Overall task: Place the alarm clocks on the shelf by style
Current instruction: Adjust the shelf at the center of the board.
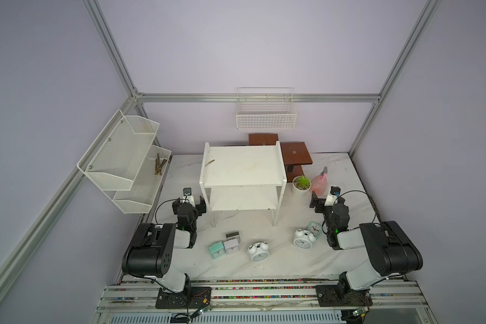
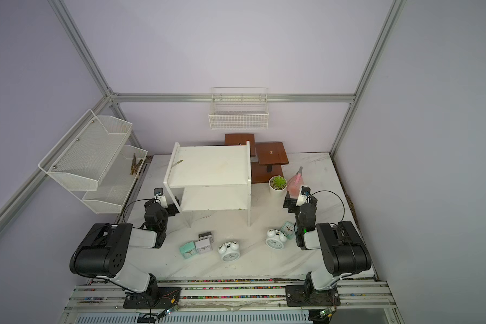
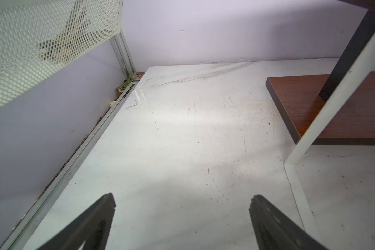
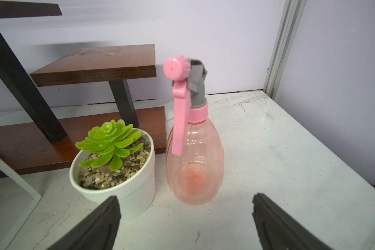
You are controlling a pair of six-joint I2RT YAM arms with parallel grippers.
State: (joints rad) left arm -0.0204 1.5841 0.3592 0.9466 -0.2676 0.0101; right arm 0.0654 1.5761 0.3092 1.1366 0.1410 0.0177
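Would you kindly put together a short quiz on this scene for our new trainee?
1. True or false: one of the twin-bell clocks already stands on the shelf.
2. What stands in front of the right gripper? A) a spray bottle and a potted succulent; B) a mug; C) a stack of books.
3. How many twin-bell clocks are on the table?
Key: 1 false; 2 A; 3 two.
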